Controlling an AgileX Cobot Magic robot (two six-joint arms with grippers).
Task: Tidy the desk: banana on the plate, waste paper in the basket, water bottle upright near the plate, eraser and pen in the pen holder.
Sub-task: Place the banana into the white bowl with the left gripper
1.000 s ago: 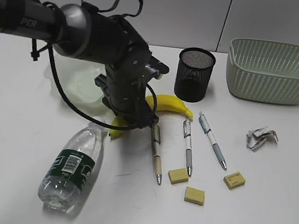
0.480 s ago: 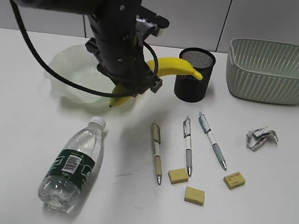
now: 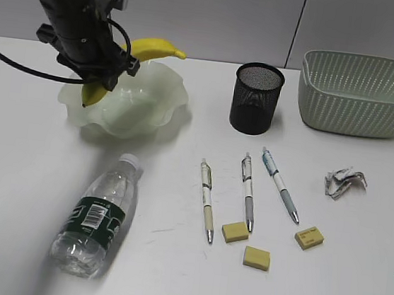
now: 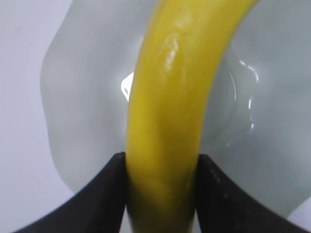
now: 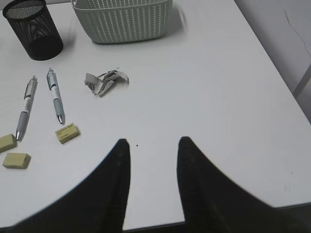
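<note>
My left gripper (image 3: 106, 73) is shut on the yellow banana (image 3: 155, 46) and holds it above the pale-green ruffled plate (image 3: 151, 110) at the back left. In the left wrist view the banana (image 4: 170, 97) sits between the black fingers (image 4: 104, 189) over the plate (image 4: 82, 97). The water bottle (image 3: 96, 218) lies on its side on the desk (image 3: 38, 165). The waste paper (image 3: 344, 183) lies at the right. The black pen holder (image 3: 256, 97) and the basket (image 3: 360, 91) stand at the back. My right gripper (image 5: 153, 145) is open and empty over the desk's right front.
Three pens (image 3: 247, 192) lie side by side mid-desk, with three yellow erasers (image 3: 255, 257) in front of them. In the right wrist view the waste paper (image 5: 104, 81), pens (image 5: 56, 97), erasers (image 5: 68, 133), pen holder (image 5: 34, 29) and basket (image 5: 124, 19) show.
My left gripper has lifted the banana off the desk and carried it left and back, from beside the pen holder to above the plate. The rest has not moved.
</note>
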